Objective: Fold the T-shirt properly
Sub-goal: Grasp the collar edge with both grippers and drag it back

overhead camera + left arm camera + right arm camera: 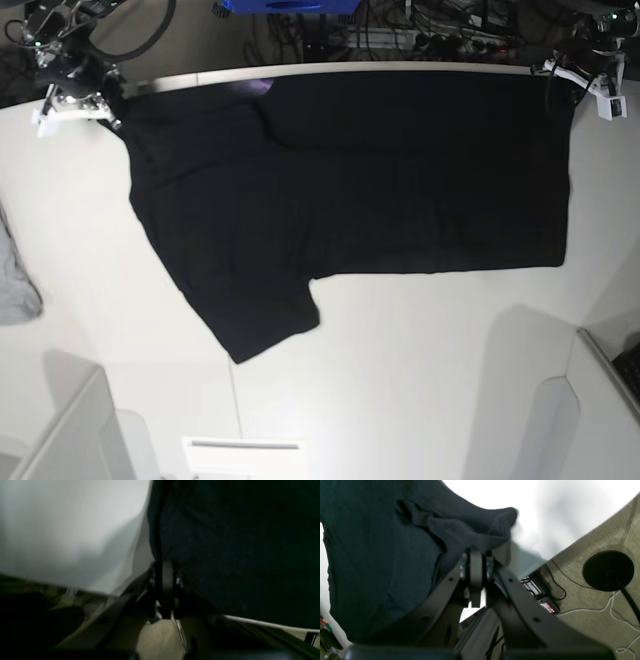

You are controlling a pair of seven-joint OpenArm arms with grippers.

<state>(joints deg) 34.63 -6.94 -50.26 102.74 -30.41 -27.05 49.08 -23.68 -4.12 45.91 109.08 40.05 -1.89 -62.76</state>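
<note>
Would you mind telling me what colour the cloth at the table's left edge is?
Light grey cloth; the base view shows it best.

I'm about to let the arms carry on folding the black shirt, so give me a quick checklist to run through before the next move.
1. Left gripper pinching the T-shirt: ok, shut on fabric.
2. Right gripper pinching the shirt: ok, shut on a bunched edge.
3. Both grips at far corners, base view: ok.
4. Shirt flat on the table: no, both grippers hold its far edge up; one sleeve sticks out toward the near side.
5. Grey cloth apart from the shirt: ok.
6. Layers caught per grip: cannot tell.
</note>
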